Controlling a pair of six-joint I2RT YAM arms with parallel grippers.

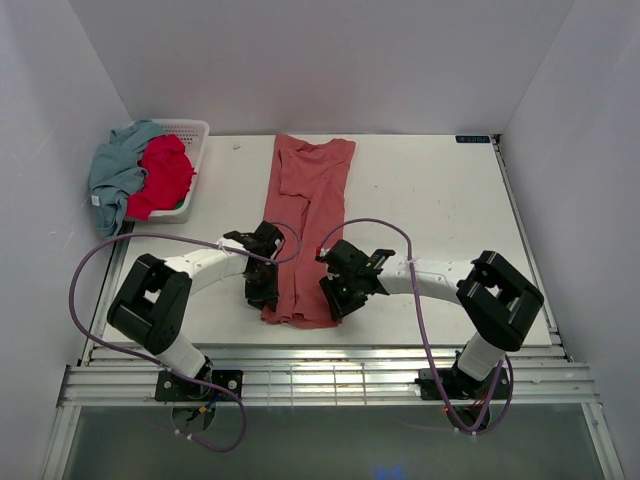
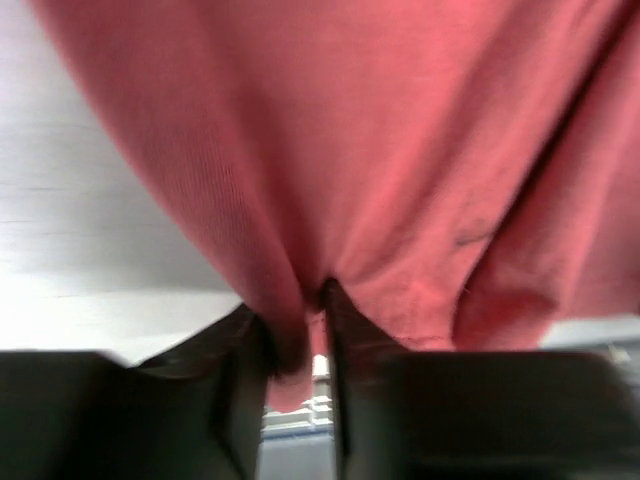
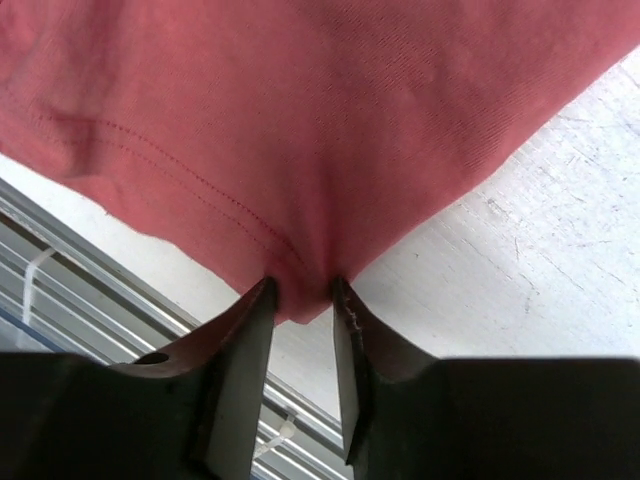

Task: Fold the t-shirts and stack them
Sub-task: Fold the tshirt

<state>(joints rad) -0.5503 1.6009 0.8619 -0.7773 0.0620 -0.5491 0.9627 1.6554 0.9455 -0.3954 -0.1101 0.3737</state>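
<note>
Bright even light; salmon-red t-shirt [image 2: 400,150] blurred in left wrist view (right sharper).

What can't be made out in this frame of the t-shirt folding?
Top view: near corners of the salmon t-shirt, covered by the left gripper and right gripper.
Top view: anything in the basket beneath the crimson t-shirt and grey-blue t-shirt.
Left wrist view: blurred; number of cloth layers pinched unclear.
Right wrist view: shirt cut off by the top edge; sleeves and collar unseen.
</note>
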